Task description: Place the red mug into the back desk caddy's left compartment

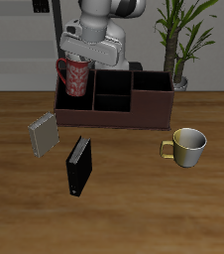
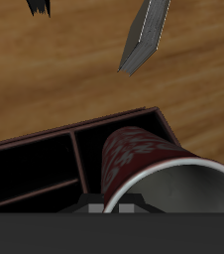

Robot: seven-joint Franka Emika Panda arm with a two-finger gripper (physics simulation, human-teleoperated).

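The red mug [image 1: 74, 78], mottled whitish with a loop handle, hangs slightly tilted over the left compartment [image 1: 72, 99], the large end section of the back desk caddy [image 1: 134, 111]. Its base is about level with the caddy's walls. My gripper [image 1: 77, 60] is shut on the mug's rim from above, and its fingers are mostly hidden. In the wrist view the mug [image 2: 144, 159] fills the foreground, grey-white inside, over the caddy's black end section [image 2: 30, 174] beside the reddish-brown wall [image 2: 159, 121].
A grey book [image 1: 43, 134] and an upright black book [image 1: 77, 166] stand in front of the caddy. A squat cream-gold mug [image 1: 188, 146] sits to the right. A potted plant [image 1: 180, 45] stands behind the caddy's other end.
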